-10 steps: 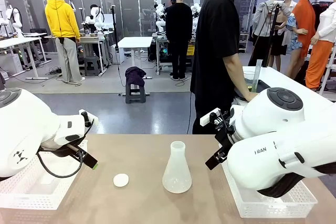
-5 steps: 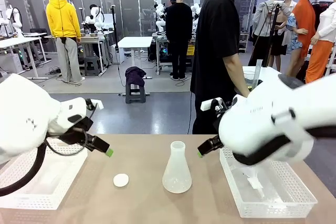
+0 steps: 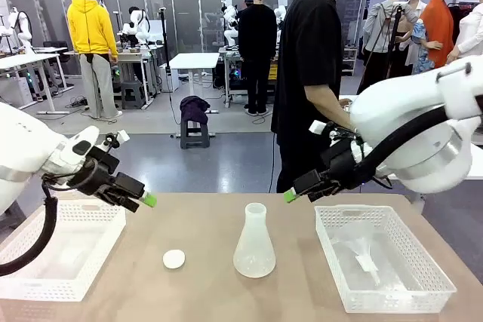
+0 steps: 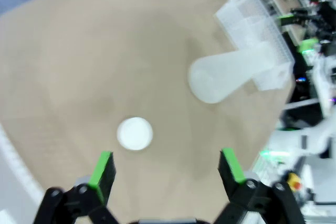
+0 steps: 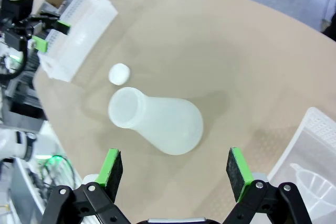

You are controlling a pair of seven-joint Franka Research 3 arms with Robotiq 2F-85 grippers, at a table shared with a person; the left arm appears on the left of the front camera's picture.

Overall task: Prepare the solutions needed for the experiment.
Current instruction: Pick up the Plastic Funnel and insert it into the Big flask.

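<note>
Two grippers flank the flask (image 3: 253, 243), which stands upright in the middle of the table (image 3: 204, 295), touching neither. The left gripper (image 3: 145, 199) hangs to its left and the right gripper (image 3: 291, 195) to its right. Each has its fingers spread wide with nothing between them, probably poised to come at the flask from either side. Whether any of the solutions sits in the flask cannot be told through its cloudy wall. The white disc (image 3: 173, 259) lies near the flask's left, perhaps a stopper set aside. Compared with a second ago, both arms have drawn up and back, baring the right basket (image 3: 392, 297) and its funnel (image 3: 365, 262); flask and disc have not moved.
</note>
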